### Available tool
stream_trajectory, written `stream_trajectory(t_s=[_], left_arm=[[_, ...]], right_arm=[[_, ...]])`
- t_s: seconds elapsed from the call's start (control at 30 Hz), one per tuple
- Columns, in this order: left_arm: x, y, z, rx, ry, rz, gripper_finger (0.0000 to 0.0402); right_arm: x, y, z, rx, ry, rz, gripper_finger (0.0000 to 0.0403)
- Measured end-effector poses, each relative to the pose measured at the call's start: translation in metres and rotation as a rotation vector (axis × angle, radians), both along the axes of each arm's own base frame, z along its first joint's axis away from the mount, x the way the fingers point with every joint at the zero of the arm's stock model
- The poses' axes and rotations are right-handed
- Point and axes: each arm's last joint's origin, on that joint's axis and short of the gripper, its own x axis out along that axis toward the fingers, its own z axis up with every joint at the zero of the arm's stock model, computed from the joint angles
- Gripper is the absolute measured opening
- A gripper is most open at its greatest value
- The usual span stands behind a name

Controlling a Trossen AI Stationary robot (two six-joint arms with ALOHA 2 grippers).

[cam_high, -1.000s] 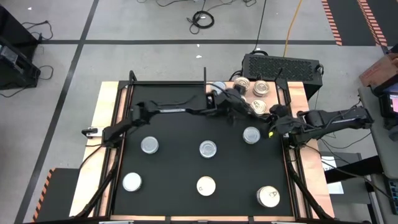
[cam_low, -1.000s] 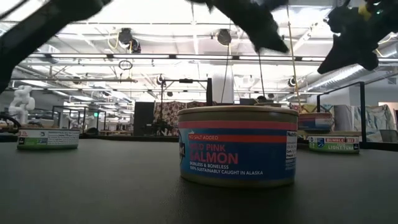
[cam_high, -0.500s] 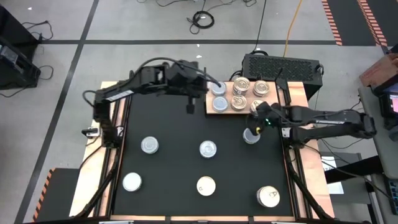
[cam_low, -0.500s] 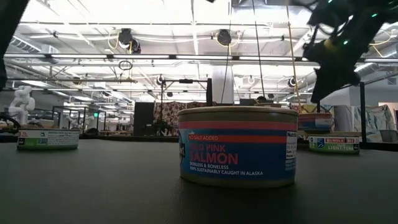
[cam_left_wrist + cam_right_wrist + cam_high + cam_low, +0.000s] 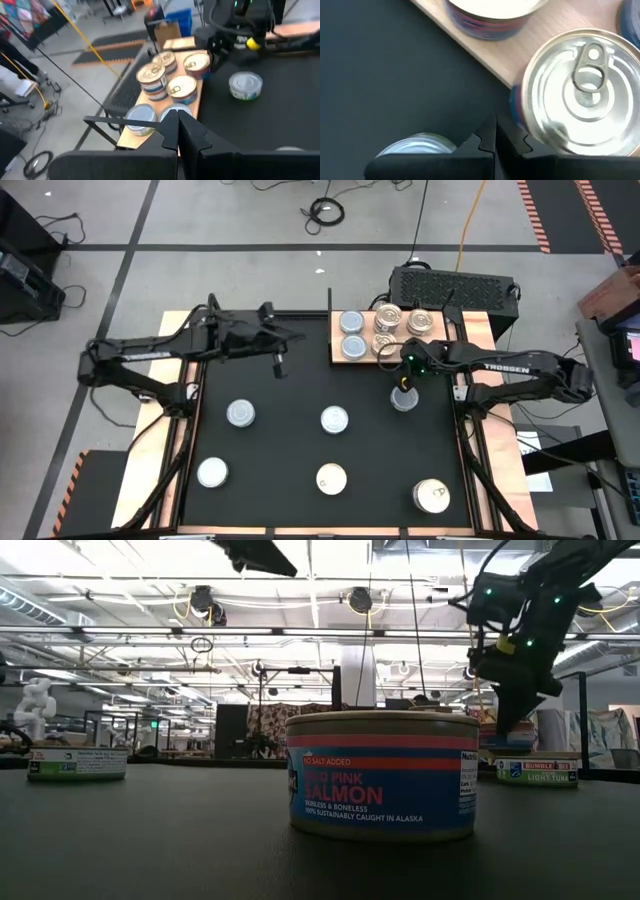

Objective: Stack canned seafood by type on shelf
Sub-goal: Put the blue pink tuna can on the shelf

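The silver-topped tin point(image 5: 404, 399) lies flat on the black mat point(image 5: 300, 440), just off the near edge of the shelf point(image 5: 352, 357), where several tins already stand. We see the right gripper point(image 5: 404, 383) directly beside it on the shelf side, fingers closed and empty. The tin is round, so no long axis constrains approach. The left gripper point(image 5: 279, 365), fingers also closed on nothing, hangs well apart toward the mat's far left. We judge the right arm far nearer; its fingers must open before grasping.
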Motion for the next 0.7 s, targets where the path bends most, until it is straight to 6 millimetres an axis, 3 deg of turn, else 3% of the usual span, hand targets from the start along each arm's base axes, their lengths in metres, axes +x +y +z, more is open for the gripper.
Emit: stream_trajectory(t_s=[0.13,0.7], left_arm=[[-0.009,-0.002,-0.008,-0.008,-0.091,-0.002,0.0001],[-0.007,-0.003,-0.015,-0.031,-0.064,-0.055,0.0]], right_arm=[[0.0,-0.006,-0.004,-0.008,0.028,-0.026,0.0],[-0.011,-0.024,-0.004,-0.065,0.068,-0.145,0.0]])
